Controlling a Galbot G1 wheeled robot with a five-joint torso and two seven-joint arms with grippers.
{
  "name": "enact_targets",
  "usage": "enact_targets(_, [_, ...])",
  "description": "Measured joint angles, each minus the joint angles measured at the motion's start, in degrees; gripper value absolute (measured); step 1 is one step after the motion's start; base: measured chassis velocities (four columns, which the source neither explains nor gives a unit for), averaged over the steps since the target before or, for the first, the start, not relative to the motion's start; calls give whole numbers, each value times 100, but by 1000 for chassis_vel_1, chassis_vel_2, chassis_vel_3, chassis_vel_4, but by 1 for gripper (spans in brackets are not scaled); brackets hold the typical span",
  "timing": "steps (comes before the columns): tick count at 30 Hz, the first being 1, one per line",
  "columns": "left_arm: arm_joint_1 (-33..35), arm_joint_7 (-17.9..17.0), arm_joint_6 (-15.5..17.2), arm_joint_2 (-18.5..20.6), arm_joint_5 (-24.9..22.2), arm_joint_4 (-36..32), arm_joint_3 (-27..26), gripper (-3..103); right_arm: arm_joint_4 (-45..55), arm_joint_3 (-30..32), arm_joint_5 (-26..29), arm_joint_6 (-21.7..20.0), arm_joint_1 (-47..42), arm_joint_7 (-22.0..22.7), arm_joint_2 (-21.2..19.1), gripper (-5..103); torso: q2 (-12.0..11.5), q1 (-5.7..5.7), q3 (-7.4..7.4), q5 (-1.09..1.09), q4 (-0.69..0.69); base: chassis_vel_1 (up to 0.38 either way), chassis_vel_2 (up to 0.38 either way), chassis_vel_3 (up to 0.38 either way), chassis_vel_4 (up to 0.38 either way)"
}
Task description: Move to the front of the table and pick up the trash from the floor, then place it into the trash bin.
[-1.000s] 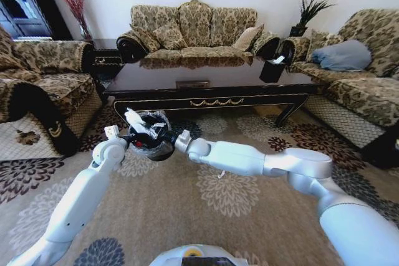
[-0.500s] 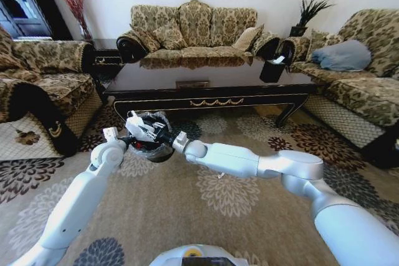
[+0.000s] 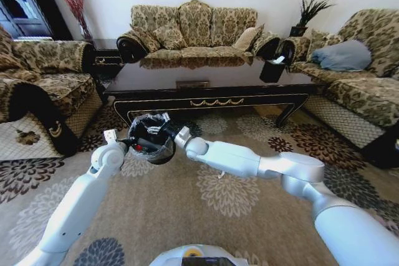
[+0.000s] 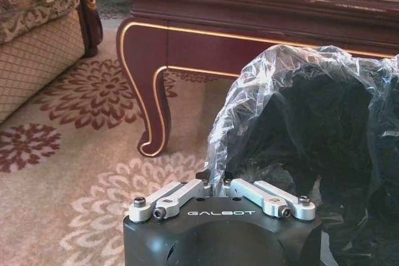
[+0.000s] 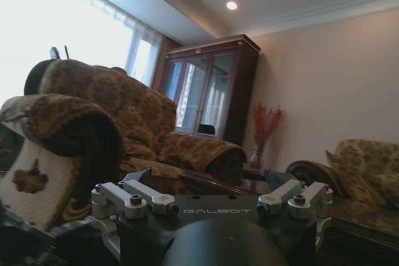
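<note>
One trash bin (image 3: 151,146) is held up off the floor (image 3: 206,216) in front of the table (image 3: 212,88), just short of its left front leg. It is black and lined with one crinkly clear bag (image 4: 274,85). Something red and dark lies inside it; what it is I cannot tell.

The left pincer (image 3: 126,144) meets the bin on its left side, fingers drawn together and clamped on the bin's rim and liner, as the left wrist view shows. The right pincer (image 3: 163,131) is over the bin's right rim, just above the opening, its fingers spread apart with nothing between them.

One small white scrap (image 3: 221,174) lies on the carpet to the right of the bin, under the right forearm.

Beyond the table stands one patterned sofa (image 3: 196,32); two more flank the table. On the table's right end is one dark box with white tissue (image 3: 272,68).
</note>
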Motion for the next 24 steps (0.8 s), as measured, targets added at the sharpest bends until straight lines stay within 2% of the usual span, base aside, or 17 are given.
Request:
enact_targets(3, [106, -23, 6, 17, -14, -45, -49, 2, -44, 308, 117, -401, -238, 346, -307, 100, 0, 0, 1, 2, 0, 0, 0, 0, 0])
enact_targets(6, [160, -38, 11, 27, -14, -73, -58, 2, -4, 359, 346, -626, -316, 432, -593, 100, 0, 0, 1, 0, 1, 0, 0, 0, 0])
enact_targets(8, [153, -48, 16, 99, -40, -93, -65, 2, 137, 372, 699, -937, -422, 461, -1138, 100, 0, 0, 1, 1, -4, 0, 0, 0, 0])
enact_targets(10, [132, -49, 16, 122, -55, -93, -67, 2, 156, 372, 748, -990, -444, 461, -1233, 100, 0, 0, 1, 1, -4, 0, 0, 0, 0])
enact_targets(12, [25, -59, 27, 250, -142, -84, -104, 2, 189, 372, 906, -1133, -573, 384, -1507, 100, 0, -1, 0, 2, -5, 0, 0, 0, 0])
enact_targets(18, [-77, -144, 71, 462, -276, -172, -121, 2, 52, 141, 1071, -1341, -857, 39, -1879, 100, 0, 0, 0, 1, 4, 0, 0, 0, 0])
enact_targets(24, [-151, -135, 77, 399, -321, -230, -141, 2, -477, -450, 930, -1347, -973, -287, -1985, 100, 0, 0, 0, 2, -4, 0, 0, 0, 0])
